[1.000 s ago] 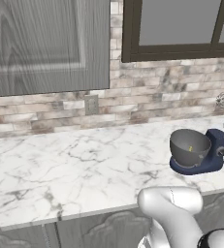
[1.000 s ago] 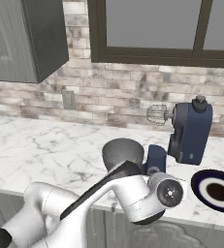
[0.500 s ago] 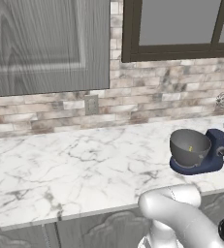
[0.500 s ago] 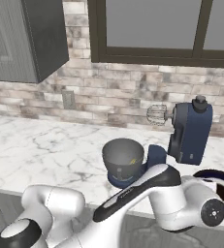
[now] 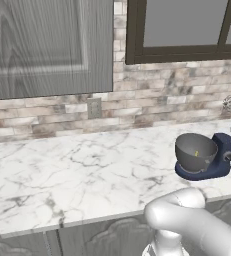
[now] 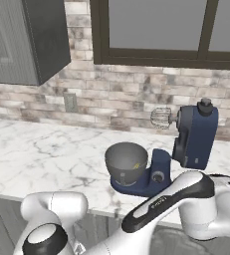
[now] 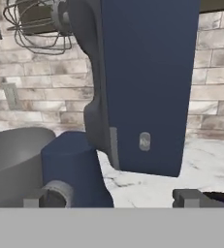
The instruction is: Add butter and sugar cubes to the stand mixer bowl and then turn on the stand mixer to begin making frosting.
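I have the white arm (image 6: 186,199) slung low across the front of the marble desk (image 5: 77,175), its hand level and facing the navy-blue stand mixer (image 7: 142,87) up close, jaws apart and holding nothing. A tiny tan-orange butter cube (image 5: 197,153) sits in the mixer's grey metal bowl (image 6: 126,162).

No readable text, label, brand or number anywhere except the small FRANKA lettering on the arm's black link (the stand mixer (image 6: 186,144) carries no legible marking).
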{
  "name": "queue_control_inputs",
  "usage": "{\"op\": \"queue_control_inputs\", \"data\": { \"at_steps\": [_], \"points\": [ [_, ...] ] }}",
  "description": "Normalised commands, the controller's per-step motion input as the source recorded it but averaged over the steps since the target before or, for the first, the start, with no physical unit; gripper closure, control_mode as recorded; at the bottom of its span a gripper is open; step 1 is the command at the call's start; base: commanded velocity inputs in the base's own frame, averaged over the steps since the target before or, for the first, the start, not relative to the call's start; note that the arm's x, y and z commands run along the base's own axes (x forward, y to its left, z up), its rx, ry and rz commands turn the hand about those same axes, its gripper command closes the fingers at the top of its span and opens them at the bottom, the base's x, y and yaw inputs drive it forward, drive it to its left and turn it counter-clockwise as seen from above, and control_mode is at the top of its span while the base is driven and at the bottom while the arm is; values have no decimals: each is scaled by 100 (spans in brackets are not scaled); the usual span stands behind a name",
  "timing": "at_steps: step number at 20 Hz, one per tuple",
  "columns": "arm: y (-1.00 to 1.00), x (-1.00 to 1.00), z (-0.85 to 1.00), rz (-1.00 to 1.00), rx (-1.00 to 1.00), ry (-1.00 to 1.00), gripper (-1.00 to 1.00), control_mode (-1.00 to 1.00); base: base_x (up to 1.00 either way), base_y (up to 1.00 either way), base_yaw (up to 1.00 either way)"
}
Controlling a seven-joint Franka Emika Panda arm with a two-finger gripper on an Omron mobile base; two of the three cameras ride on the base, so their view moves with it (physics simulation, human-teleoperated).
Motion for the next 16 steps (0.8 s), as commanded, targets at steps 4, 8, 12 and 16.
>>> {"op": "queue_control_inputs", "data": {
  "at_steps": [4,8,12,16],
  "points": [
    [-27,34,3,6,0,-3,-100,-100,0,0,0],
    [-17,44,0,10,0,-1,-100,-100,0,0,0],
    [-18,35,0,10,0,-4,-100,-100,0,0,0],
    [-25,17,0,6,0,-6,-100,-100,0,0,0]
  ]
}}
